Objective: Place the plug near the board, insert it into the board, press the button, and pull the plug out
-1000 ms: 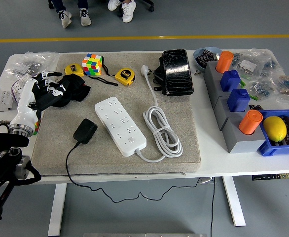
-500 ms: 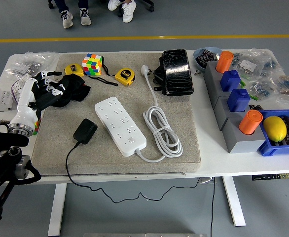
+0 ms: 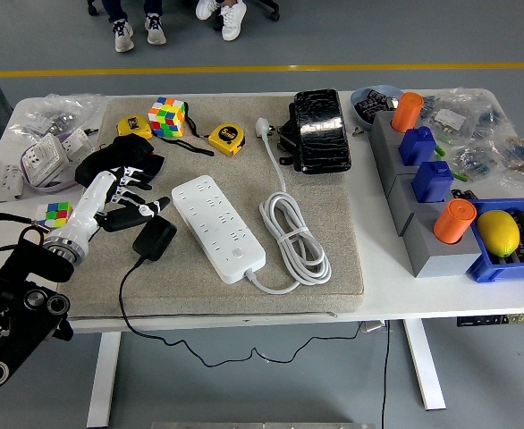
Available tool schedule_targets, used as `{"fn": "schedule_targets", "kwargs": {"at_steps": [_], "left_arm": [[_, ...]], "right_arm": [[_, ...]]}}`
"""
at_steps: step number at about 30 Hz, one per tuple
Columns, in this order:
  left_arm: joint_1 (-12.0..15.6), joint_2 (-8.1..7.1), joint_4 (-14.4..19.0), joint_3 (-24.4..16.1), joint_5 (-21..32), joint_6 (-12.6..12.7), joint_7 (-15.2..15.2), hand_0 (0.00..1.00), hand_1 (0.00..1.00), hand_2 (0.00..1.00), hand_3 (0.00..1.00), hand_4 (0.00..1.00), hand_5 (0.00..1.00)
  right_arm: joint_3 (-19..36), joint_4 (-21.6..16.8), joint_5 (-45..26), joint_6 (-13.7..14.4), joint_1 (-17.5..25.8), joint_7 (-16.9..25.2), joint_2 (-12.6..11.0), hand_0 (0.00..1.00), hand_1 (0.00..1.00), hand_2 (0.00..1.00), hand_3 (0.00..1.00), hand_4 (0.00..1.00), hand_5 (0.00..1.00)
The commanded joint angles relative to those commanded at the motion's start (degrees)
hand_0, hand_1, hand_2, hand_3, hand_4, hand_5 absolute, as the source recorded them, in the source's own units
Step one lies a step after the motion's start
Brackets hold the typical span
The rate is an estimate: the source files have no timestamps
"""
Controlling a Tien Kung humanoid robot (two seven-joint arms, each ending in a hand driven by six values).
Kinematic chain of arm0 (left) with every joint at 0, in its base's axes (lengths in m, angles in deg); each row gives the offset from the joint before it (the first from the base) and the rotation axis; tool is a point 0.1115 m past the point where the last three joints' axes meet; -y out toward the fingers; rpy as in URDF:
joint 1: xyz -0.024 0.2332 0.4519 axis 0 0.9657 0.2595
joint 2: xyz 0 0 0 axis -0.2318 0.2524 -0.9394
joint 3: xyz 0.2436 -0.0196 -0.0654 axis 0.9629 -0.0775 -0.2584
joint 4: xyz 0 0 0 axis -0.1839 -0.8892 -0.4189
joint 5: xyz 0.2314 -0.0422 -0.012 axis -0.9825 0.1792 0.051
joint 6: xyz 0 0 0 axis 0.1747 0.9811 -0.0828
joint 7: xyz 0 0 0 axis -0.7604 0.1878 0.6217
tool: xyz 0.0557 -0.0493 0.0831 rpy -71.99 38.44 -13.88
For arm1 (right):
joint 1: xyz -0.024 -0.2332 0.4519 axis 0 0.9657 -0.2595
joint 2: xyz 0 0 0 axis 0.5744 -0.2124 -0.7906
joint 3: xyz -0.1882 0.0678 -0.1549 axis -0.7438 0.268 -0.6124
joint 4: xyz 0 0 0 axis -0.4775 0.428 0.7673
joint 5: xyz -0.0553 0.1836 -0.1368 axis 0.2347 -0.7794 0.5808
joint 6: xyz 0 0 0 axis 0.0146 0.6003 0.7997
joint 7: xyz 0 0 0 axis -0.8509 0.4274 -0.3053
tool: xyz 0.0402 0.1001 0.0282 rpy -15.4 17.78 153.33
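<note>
Left hand (image 3: 126,198), fingers spread and empty, is hovering left of centre above black plastic plug adapter (image 3: 155,238); its trailing cable is risking a snag.

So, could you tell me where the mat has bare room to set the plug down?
Bare mat lies along the near edge, in front of the power strip and coiled white cable. The far left is crowded: left hand, black plug, tape measures.
</note>
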Motion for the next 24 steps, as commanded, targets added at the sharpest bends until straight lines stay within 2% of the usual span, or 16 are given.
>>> {"fn": "schedule_targets", "kwargs": {"at_steps": [5,9,10,11,15,16,21,22,24], "left_arm": [[-0.15,0.04,-0.38,1.91,-12.29,-2.13,-6.82,0.728,0.740,0.737,0.794,0.998,0.732],[-0.13,0.05,-0.29,3.00,-21.32,-3.30,-9.37,0.728,0.740,0.737,0.794,0.998,0.732],[-0.12,0.04,-0.03,3.32,-22.95,-3.73,-10.03,0.692,0.712,0.677,0.781,0.998,0.730],[-0.09,0.02,0.24,3.63,-24.18,-4.18,-10.79,0.692,0.712,0.677,0.781,0.998,0.730],[-0.06,0.10,0.65,4.51,-26.77,-4.93,-13.39,0.692,0.712,0.677,0.781,0.998,0.730],[-0.11,0.17,0.50,4.69,-27.03,-5.18,-14.02,0.627,0.654,0.624,0.764,0.998,0.730],[-0.34,0.21,0.36,5.87,-27.17,-5.42,-15.78,0.627,0.654,0.624,0.764,0.998,0.730],[-0.38,0.30,0.37,6.09,-27.20,-5.36,-15.96,0.492,0.556,0.528,0.706,0.998,0.702],[-0.52,0.55,0.12,6.47,-27.22,-5.15,-16.05,0.492,0.556,0.528,0.706,0.998,0.702]], "right_arm": [[0.93,-0.22,1.10,-0.01,-0.10,0.04,-0.14,0.470,0.590,0.539,0.508,0.850,0.375],[0.88,-0.21,1.12,-0.03,-0.02,0.08,-0.18,0.470,0.590,0.539,0.508,0.850,0.375],[0.81,-0.21,1.10,-0.03,0.04,0.09,-0.19,0.469,0.589,0.539,0.509,0.850,0.374],[0.71,-0.19,1.03,-0.03,0.08,0.09,-0.20,0.469,0.589,0.539,0.509,0.850,0.374],[0.88,-0.22,1.23,-0.02,0.11,0.14,-0.21,0.469,0.589,0.539,0.509,0.850,0.374],[1.01,-0.23,1.30,0.00,0.09,0.17,-0.20,0.469,0.589,0.538,0.509,0.850,0.373],[1.68,-0.28,1.78,0.04,0.05,0.27,-0.12,0.469,0.589,0.538,0.509,0.850,0.373],[1.86,-0.31,1.93,0.05,0.08,0.27,-0.11,0.469,0.589,0.537,0.508,0.849,0.371],[1.92,-0.30,1.98,0.08,0.11,0.29,-0.09,0.469,0.589,0.537,0.508,0.849,0.371]]}}
